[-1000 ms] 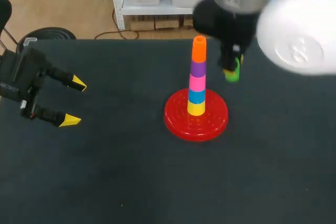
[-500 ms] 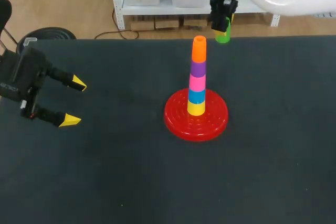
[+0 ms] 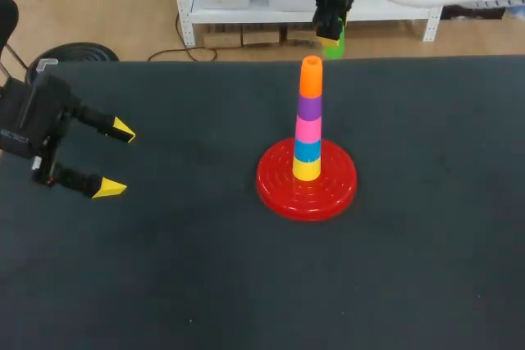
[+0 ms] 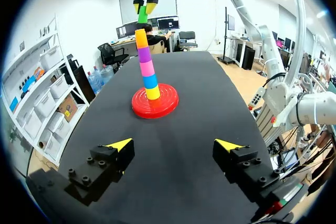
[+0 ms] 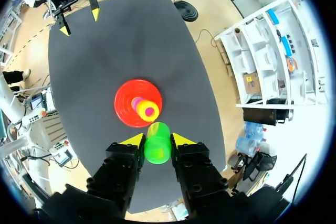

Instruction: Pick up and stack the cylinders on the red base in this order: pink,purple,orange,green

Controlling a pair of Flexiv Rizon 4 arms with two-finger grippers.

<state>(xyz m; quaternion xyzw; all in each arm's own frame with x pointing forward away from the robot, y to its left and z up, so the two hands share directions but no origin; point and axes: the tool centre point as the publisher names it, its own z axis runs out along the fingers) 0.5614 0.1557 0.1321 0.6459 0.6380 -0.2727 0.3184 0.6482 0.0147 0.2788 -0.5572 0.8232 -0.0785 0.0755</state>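
On the red base point(image 3: 279, 179) point(image 4: 142, 109) point(image 5: 125, 109) stands a stack of cylinders, from the bottom yellow, blue, pink point(image 3: 308, 129), purple point(image 3: 309, 107) and orange point(image 3: 311, 78) point(image 4: 140, 39). High above and just behind that stack my right gripper point(image 3: 331, 32) point(image 5: 157, 139) is shut on the green cylinder point(image 3: 335, 48) point(image 4: 142, 16) point(image 5: 157, 144); in the right wrist view the stack's top lies just ahead of the fingers. My left gripper point(image 3: 114, 160) point(image 4: 173, 144) stands open and holds nothing, at the table's left, far from the base.
The dark table point(image 3: 205, 268) carries nothing else besides the base and its stack.
My right arm has lifted the green cylinder from beside the stack, already well above the table, up and back to above the stack's top. The left arm has stayed still.
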